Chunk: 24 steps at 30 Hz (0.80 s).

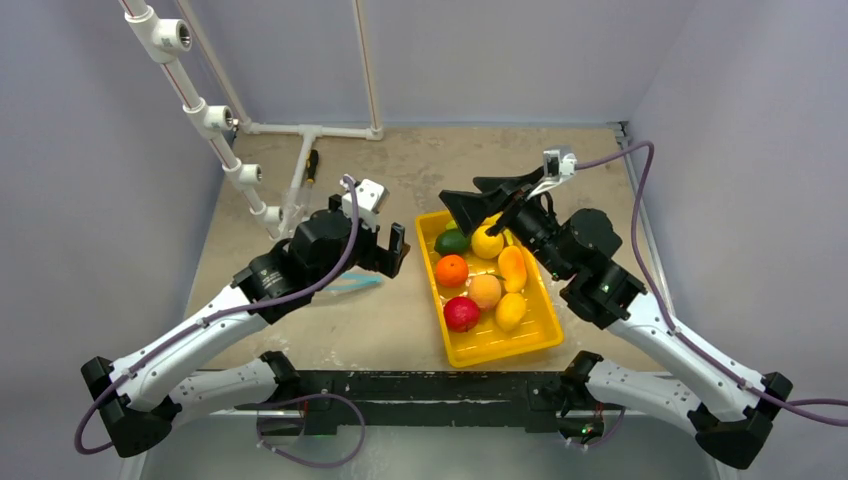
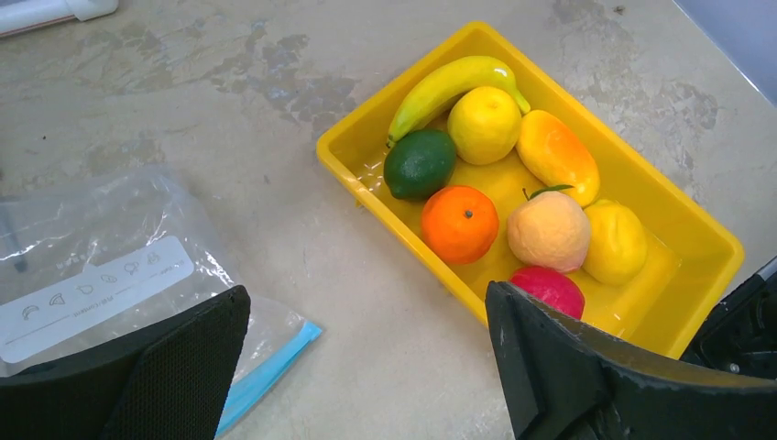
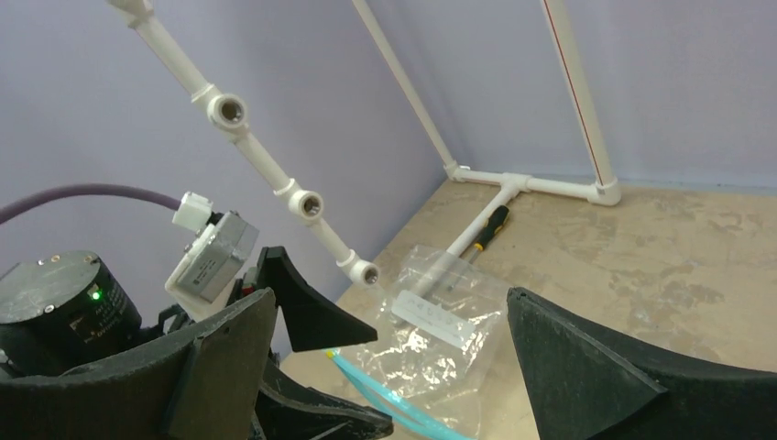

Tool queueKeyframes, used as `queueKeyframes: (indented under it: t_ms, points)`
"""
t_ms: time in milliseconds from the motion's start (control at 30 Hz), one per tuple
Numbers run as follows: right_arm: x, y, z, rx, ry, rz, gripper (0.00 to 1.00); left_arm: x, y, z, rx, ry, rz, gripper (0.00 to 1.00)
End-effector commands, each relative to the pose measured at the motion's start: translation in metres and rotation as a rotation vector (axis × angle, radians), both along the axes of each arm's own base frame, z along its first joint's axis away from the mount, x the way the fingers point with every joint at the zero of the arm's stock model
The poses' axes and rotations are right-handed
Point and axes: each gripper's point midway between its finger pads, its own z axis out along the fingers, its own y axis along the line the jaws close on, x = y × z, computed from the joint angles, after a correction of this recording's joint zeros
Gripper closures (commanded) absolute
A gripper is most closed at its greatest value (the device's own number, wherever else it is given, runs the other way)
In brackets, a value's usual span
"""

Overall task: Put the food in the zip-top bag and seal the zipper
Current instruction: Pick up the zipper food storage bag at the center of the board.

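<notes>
Overhead, the zip-top bag (image 1: 345, 287) lies half-hidden; left gripper (image 2: 366, 307) and right gripper (image 3: 389, 307) gape empty.

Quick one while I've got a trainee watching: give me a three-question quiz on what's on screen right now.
1. True or false: the zip-top bag lies empty on the table, left of the yellow tray in the top view.
2. How many toy fruits lie in the tray?
3. The left end effector is: A) shut on a fruit; B) open, holding nothing; C) shut on the bag.

Key: 1 true; 2 eight; 3 B.
</notes>
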Motion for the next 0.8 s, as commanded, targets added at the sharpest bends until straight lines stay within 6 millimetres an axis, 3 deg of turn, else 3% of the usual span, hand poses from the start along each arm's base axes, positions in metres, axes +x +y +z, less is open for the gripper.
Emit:
queueKeyframes:
  t_ms: [0,267,533,767]
  points:
    - [-0.001,-0.006,0.014,0.051,0.012,-0.017,0.01,0.003,0.0,0.032,-0.046,-0.064,0.003,0.01]
    - [-0.022,-0.003,0.014,0.016,-0.093,0.076,0.01,0.001,0.011,0.049,-0.047,-0.099,0.022,0.01]
    - [-0.016,-0.002,0.002,-0.024,-0.093,0.059,0.01,-0.001,0.021,0.062,-0.029,-0.122,0.04,0.01]
    - [-0.014,0.018,-0.021,-0.066,-0.039,0.129,0.03,-0.001,0.034,0.072,-0.009,-0.143,0.08,0.01]
